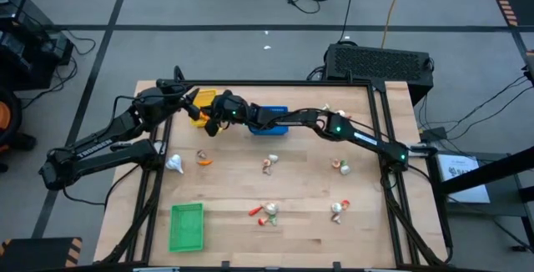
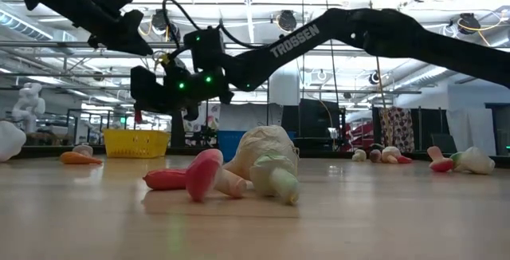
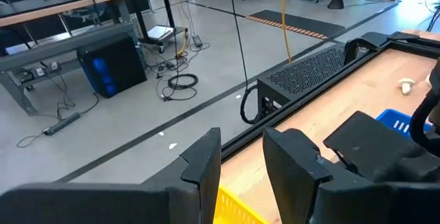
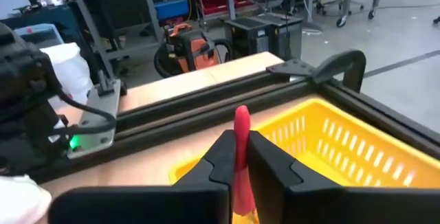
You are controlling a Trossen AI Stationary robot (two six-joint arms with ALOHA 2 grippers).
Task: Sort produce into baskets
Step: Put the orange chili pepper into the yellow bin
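The yellow basket (image 1: 203, 99) stands at the table's far left, with the blue basket (image 1: 275, 127) to its right and the green basket (image 1: 186, 226) near the front left. My right gripper (image 4: 240, 148) reaches across from the right over the yellow basket (image 4: 344, 148), shut on a slim red piece of produce (image 4: 242, 124). My left gripper (image 3: 240, 145) hovers open and empty by the yellow basket's far side. Loose produce lies on the table: a whitish bulb (image 1: 173, 164), an orange piece (image 1: 204, 160) and red-and-white pieces (image 1: 267, 212). My right gripper pinches the slim red piece between its two fingers. The piece lies along the fingers, and its free end (image 4: 242, 114) juts out past the fingertips. The fingers come in nearly level from the table's right. The piece is clear of the table, over the yellow basket.
More produce lies at mid table (image 1: 269, 165), at the right (image 1: 340, 166) and front right (image 1: 338, 209). In the low view a red-capped piece (image 2: 203, 176) and a whitish bulb (image 2: 267, 164) lie close in front. A black frame (image 1: 380, 113) edges the table.
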